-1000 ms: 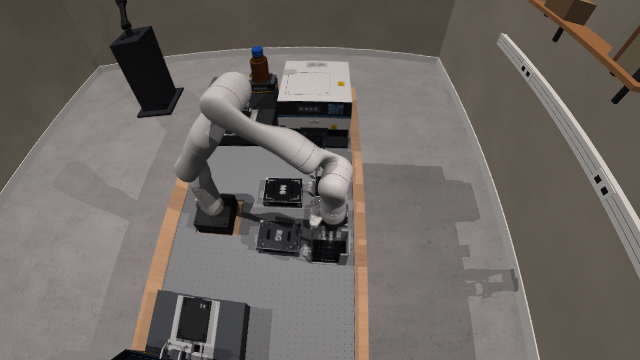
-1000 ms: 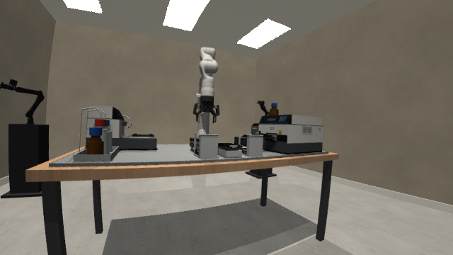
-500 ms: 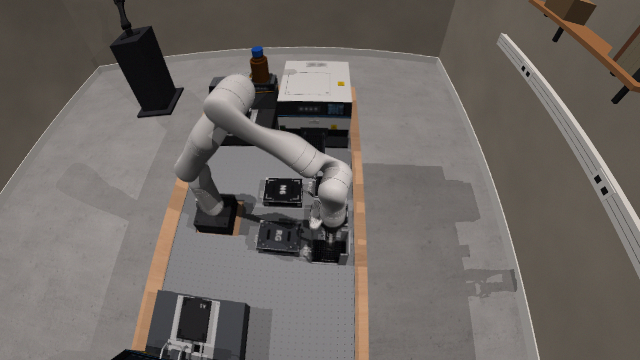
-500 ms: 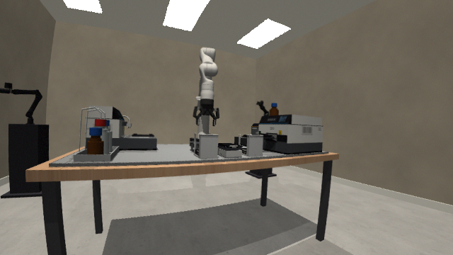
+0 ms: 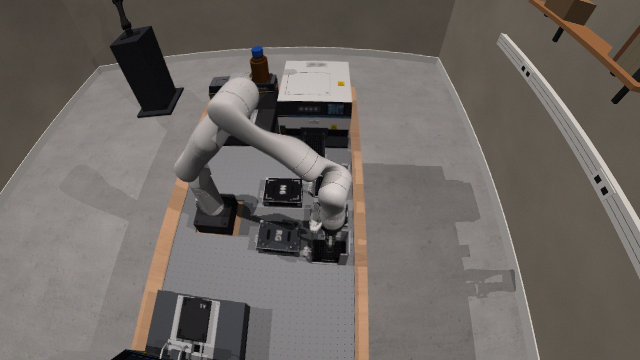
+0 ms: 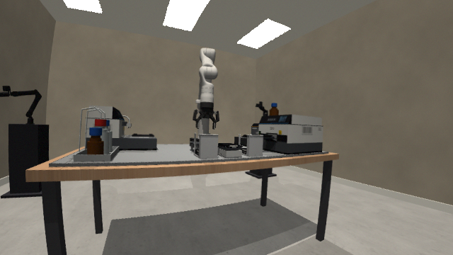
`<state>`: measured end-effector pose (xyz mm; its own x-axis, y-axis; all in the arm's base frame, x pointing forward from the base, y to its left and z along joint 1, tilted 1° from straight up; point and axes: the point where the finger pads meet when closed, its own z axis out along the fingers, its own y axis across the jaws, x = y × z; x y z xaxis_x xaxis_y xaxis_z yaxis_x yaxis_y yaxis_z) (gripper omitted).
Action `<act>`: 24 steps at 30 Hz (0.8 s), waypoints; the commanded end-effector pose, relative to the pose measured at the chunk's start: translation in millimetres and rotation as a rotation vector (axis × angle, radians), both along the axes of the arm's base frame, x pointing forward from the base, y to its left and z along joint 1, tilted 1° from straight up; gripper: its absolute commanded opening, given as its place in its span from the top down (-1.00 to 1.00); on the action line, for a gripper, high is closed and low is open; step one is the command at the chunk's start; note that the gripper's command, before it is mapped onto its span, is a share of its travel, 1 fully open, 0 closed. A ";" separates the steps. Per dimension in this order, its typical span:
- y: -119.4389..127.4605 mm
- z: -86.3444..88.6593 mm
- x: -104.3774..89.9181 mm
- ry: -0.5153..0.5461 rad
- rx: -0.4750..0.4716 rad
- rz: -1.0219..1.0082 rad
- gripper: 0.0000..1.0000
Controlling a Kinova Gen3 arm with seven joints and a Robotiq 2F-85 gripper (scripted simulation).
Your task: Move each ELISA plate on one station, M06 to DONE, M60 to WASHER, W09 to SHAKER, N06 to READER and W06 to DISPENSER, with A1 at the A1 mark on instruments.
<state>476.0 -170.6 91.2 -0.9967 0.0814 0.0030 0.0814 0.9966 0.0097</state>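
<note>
The tool (image 6: 206, 125) hangs spread wide and holds nothing, pointing straight down over a deep stack rack (image 6: 209, 146). This rack stands against one long edge of the table (image 6: 177, 170), roughly midway along it, just beside the RG nest (image 5: 278, 236). I cannot read the rack's label, so I cannot tell whether it is IN or DONE. The plate this step concerns lies inside it. From above, only a dark shape shows low between the walls, partly hidden by the wrist, and its label cannot be read.

If this is a pick from IN, the descent is what matters most. The fingers should be centred over the opening, with the plate's long sides between them. The wrist should stay vertical so that neither finger catches a wall top. It has to go deep, since the stack sits far below the rim, and should stop level with the top plate only, so the one beneath stays put. The fingers should close squarely and the lift should be straight until the plate is above the walls, before any sideways travel.

If instead a plate has just been dropped into DONE, a straight vertical retreat is the safe exit.
</note>
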 end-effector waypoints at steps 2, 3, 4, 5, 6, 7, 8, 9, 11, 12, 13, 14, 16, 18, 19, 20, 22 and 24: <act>-0.1 -5.8 0.5 -0.002 -0.001 0.000 -1.00; -0.1 -7.1 0.5 -0.002 -0.001 0.000 -1.00; -0.1 -8.4 0.5 -0.002 -0.001 0.000 -1.00; -0.1 -9.8 0.5 -0.002 -0.001 0.000 -1.00; -0.1 -9.8 0.5 -0.002 -0.001 0.000 -1.00; -0.1 -9.8 0.5 -0.002 -0.001 0.000 -1.00; -0.1 -11.0 0.5 -0.002 -0.001 0.000 -1.00; -0.1 -12.3 0.5 -0.002 -0.001 0.000 -1.00; 0.0 -15.1 0.5 -0.002 -0.001 0.000 -1.00; 0.0 -16.4 0.5 -0.002 -0.001 0.000 -1.00; 0.0 -17.8 0.5 -0.002 -0.001 0.000 -1.00; 0.0 -19.1 0.5 -0.002 -0.001 0.000 -1.00; 0.0 -21.8 0.5 -0.002 -0.001 0.000 -1.00; 0.1 -24.4 0.5 -0.002 -0.001 0.000 -1.00; 0.1 -25.8 0.5 -0.002 -0.001 0.000 -1.00; 0.1 -27.1 0.5 -0.002 -0.001 0.000 -1.00; 0.1 -29.8 0.5 -0.002 -0.001 0.000 -1.00; 0.1 -29.8 0.5 -0.002 -0.001 0.000 -1.00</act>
<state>475.9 -170.3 62.3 -0.9967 0.0814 0.0032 0.0814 0.9966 0.0098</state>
